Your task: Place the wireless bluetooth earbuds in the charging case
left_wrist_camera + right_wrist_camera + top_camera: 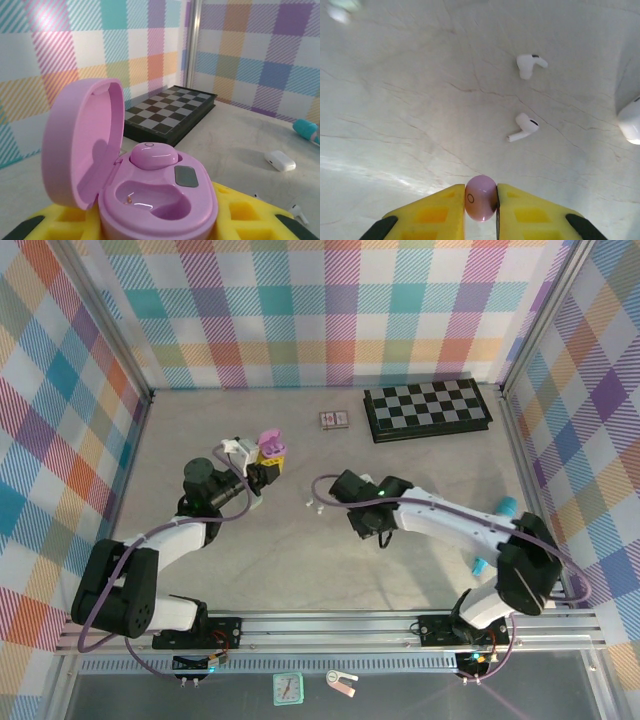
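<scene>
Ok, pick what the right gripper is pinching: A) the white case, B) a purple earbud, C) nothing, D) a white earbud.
B: the right gripper is shut on a purple earbud, while a white earbud and a second white earbud lie loose on the table beyond it.

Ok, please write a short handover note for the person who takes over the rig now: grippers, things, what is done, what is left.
Left gripper: shut on the open purple charging case.
Right gripper: shut on a purple earbud, above the table.
Done: the other purple earbud sits in the case's far slot.
Left: the near slot is empty; seat the held earbud there.
Two white earbuds and a white case lie loose on the table, not yet handled.
</scene>
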Controlling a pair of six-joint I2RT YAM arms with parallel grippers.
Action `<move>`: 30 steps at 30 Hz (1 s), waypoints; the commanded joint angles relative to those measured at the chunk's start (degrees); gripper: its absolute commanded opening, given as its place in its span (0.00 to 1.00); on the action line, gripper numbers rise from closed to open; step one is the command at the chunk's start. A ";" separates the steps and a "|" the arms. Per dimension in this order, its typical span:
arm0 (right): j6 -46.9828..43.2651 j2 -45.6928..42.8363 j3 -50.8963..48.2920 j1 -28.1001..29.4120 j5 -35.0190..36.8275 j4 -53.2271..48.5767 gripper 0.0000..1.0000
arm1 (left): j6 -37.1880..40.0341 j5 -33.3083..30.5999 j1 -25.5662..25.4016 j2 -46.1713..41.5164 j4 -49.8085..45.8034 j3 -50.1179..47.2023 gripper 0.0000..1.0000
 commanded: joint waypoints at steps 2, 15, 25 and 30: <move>0.90 -6.90 -1.63 -3.86 -11.61 4.31 0.20 | 2.39 -0.42 -3.54 1.20 3.76 -0.54 0.28; 5.79 -17.70 -2.90 -13.33 -35.20 17.58 0.21 | 6.79 -4.56 -16.49 7.97 6.84 2.44 0.28; 9.03 -15.39 -2.04 -16.22 -44.07 27.21 0.21 | 8.30 -7.43 -22.69 9.96 7.10 4.45 0.27; 9.70 -13.39 -1.43 -16.48 -45.52 29.33 0.21 | 10.45 -8.76 -25.00 10.29 4.36 5.92 0.27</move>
